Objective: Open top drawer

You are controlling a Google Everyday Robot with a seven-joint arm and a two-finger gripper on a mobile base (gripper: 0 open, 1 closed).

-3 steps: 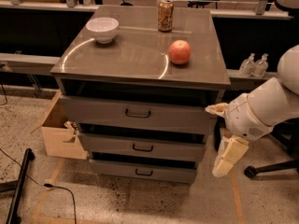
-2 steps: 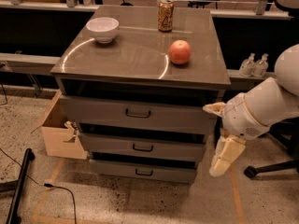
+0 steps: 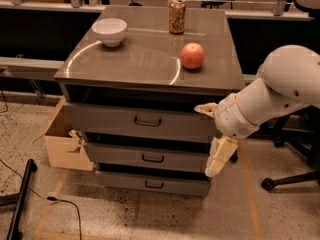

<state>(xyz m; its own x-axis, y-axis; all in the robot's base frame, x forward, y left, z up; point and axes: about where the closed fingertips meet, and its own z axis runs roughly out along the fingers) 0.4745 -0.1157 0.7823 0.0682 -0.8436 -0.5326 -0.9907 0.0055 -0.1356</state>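
The top drawer [image 3: 110, 119] is the tallest grey front of three in the grey cabinet, with a small black bar handle [image 3: 147, 120] at its centre. Its front sits closed under the cabinet top. My gripper [image 3: 213, 133] is at the drawer's right end, off the cabinet's right front corner. It is open: one cream finger [image 3: 205, 108] points left at the drawer's top right corner and the other [image 3: 220, 156] hangs down beside the middle drawer. The gripper is well right of the handle and holds nothing.
On the cabinet top [image 3: 140, 59] stand a white bowl [image 3: 109, 31], a drink can [image 3: 176, 15] and a red apple [image 3: 192, 55]. An open cardboard box [image 3: 62, 141] is at the cabinet's left. Chair legs [image 3: 287, 176] are at the right; a cable [image 3: 50, 196] lies on the floor.
The arm and gripper have shifted slightly left, closer to the cabinet's right front corner. The drawers have not moved.
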